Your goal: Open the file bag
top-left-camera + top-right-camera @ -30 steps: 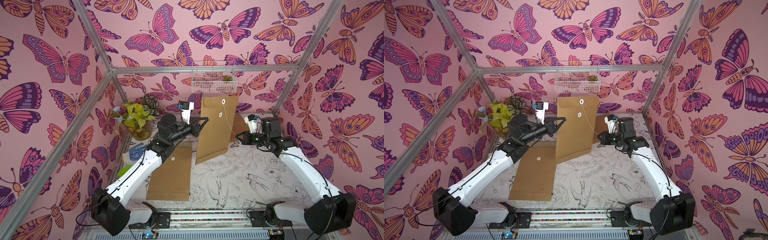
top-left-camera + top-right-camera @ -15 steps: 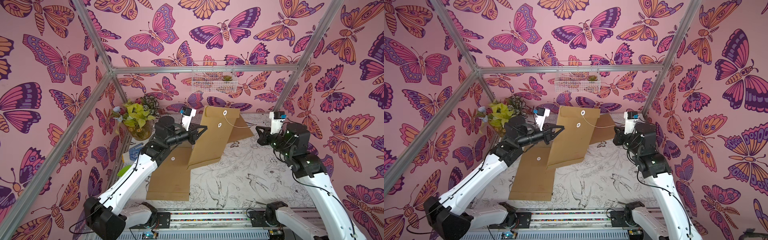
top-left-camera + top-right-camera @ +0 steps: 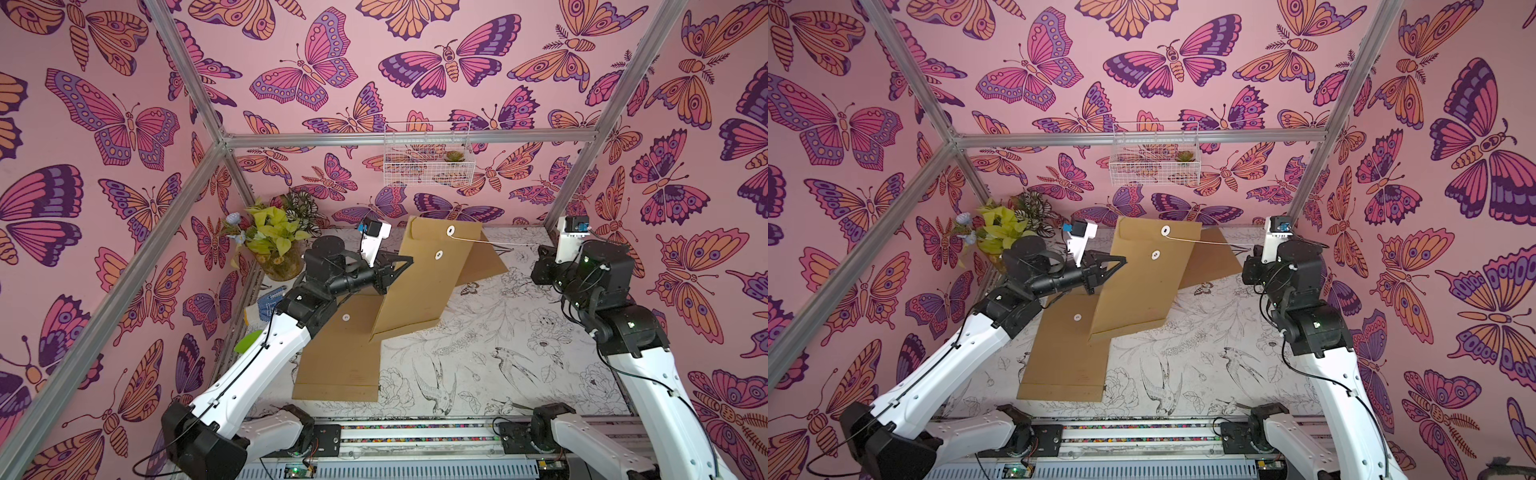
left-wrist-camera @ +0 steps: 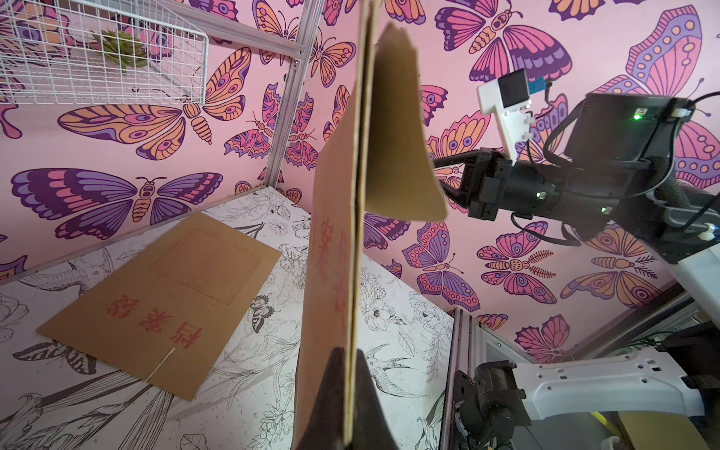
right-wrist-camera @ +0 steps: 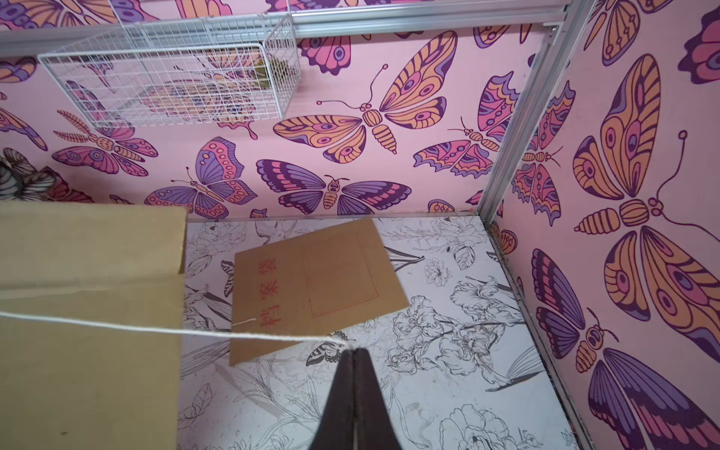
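Note:
A brown file bag [image 3: 419, 291] [image 3: 1138, 286] hangs tilted above the table in both top views. My left gripper [image 3: 409, 261] [image 4: 349, 352] is shut on its side edge. The top flap [image 4: 397, 136] stands away from the bag's body. A white string [image 3: 494, 241] [image 5: 175, 331] runs taut from the flap's white disc [image 3: 451, 231] to my right gripper [image 3: 540, 249] [image 5: 352, 352]. That gripper is shut on the string's end, off to the bag's right.
A second brown bag [image 3: 340, 357] lies flat under my left arm. Another bag [image 3: 484, 262] [image 5: 311, 288] lies at the back of the table. A flower pot [image 3: 276, 249] fills the back left corner. A wire basket [image 3: 428, 153] hangs on the back wall.
The held bag has tipped from upright to a lean. My right arm has drawn back to the right with the string, now stretched straight off the upper disc.

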